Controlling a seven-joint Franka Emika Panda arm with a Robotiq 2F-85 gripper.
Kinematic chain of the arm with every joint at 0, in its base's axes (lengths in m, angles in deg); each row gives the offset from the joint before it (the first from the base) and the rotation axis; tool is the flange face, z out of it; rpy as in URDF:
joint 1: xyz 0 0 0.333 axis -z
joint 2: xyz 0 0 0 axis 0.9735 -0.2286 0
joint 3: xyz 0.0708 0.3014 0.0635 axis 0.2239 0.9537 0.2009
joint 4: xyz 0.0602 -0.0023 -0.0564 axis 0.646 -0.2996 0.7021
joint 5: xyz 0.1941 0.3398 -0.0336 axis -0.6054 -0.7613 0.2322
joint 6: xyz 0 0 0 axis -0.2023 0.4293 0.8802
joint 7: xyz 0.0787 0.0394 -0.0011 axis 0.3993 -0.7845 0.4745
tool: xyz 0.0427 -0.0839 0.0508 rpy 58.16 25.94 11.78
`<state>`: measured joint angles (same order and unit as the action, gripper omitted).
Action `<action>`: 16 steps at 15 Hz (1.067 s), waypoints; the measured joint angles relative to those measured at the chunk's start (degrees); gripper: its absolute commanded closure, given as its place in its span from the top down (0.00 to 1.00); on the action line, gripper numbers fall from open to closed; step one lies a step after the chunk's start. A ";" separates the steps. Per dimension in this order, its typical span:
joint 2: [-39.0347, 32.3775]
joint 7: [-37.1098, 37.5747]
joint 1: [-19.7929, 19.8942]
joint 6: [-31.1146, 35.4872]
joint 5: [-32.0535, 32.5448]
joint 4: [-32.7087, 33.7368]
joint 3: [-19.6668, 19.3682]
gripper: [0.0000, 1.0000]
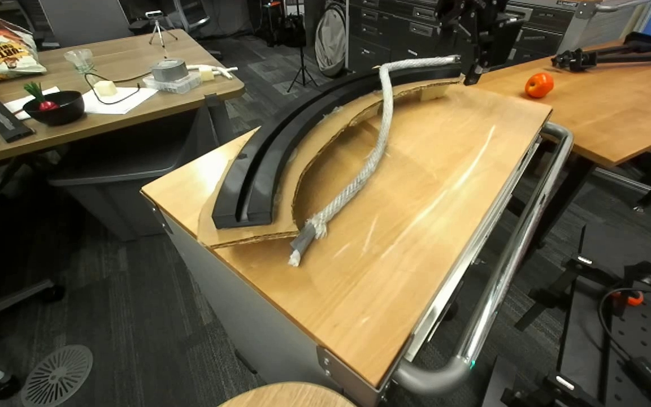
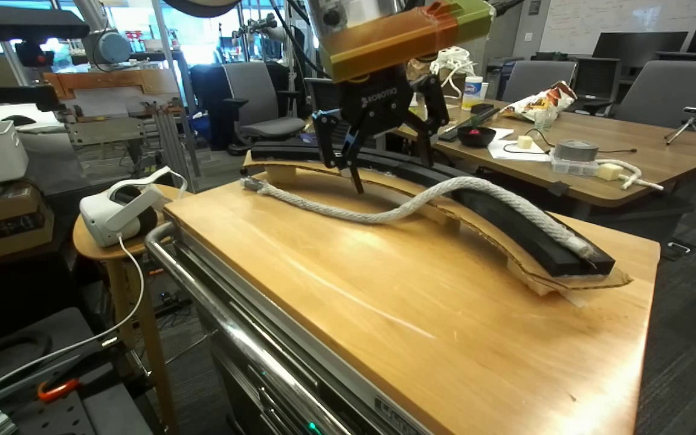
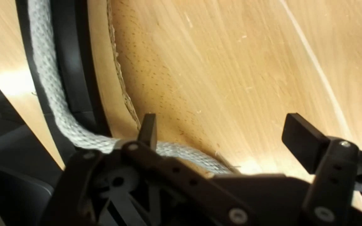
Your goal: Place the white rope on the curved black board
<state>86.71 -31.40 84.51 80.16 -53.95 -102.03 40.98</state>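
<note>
The white rope [image 1: 379,141] shows in both exterior views [image 2: 378,215]. One stretch lies on one end of the curved black board [image 1: 286,144]. From there it bends off the board's inner side, over the cardboard, down to the tan tabletop. Its grey-taped end lies on the tabletop near the board's other end. In the wrist view the rope [image 3: 46,62] runs along the board [image 3: 71,56], then bends away behind a finger. My gripper [image 2: 391,172] is open and empty above the rope and the board's inner side. In the wrist view its fingers [image 3: 222,131] are wide apart.
A cardboard base [image 1: 306,161] carries the board above the wooden tabletop [image 1: 416,186]. A metal tube rail [image 1: 503,282] runs along the cart's side. A white headset [image 2: 103,217] sits on a stool beside the cart. Another table [image 1: 127,118] holds a black bowl [image 1: 57,110].
</note>
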 measured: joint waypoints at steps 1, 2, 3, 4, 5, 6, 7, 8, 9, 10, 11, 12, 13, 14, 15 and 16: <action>0.28 -0.01 0.00 0.00 -0.12 -0.27 -0.08 1.00; 0.30 -0.01 0.00 0.00 -0.16 -0.35 -0.08 1.00; 0.18 0.02 0.00 -0.09 -0.16 -0.36 -0.09 1.00; 0.02 -0.27 -0.09 -0.10 0.23 -0.42 -0.09 1.00; -0.11 -2.10 -0.48 0.16 0.36 -0.69 -0.09 1.00; -0.16 -4.52 -1.16 0.62 0.16 -1.18 -0.10 1.00; -0.15 -6.52 -2.10 0.95 -0.67 -1.73 -0.08 1.00; -0.07 -8.23 -3.26 1.12 -2.08 -2.29 -0.03 1.00; 0.09 -9.76 -4.50 1.35 -3.78 -2.95 0.08 1.00; 0.34 -11.30 -5.80 1.81 -5.59 -3.76 0.23 1.00; 0.62 -12.68 -7.11 2.35 -7.25 -4.68 0.48 1.00; 0.82 -13.91 -8.50 2.70 -9.48 -5.52 0.77 1.00; 0.85 -15.12 -9.99 2.73 -12.56 -6.17 1.04 1.00; 0.80 -16.02 -11.44 2.63 -15.88 -6.68 1.30 1.00; 0.66 -16.45 -12.52 2.72 -18.05 -7.13 1.60 1.00; 0.51 -16.52 -13.21 2.83 -19.08 -7.48 1.86 1.00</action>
<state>87.21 -47.92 71.30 83.00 -73.02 -109.51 42.84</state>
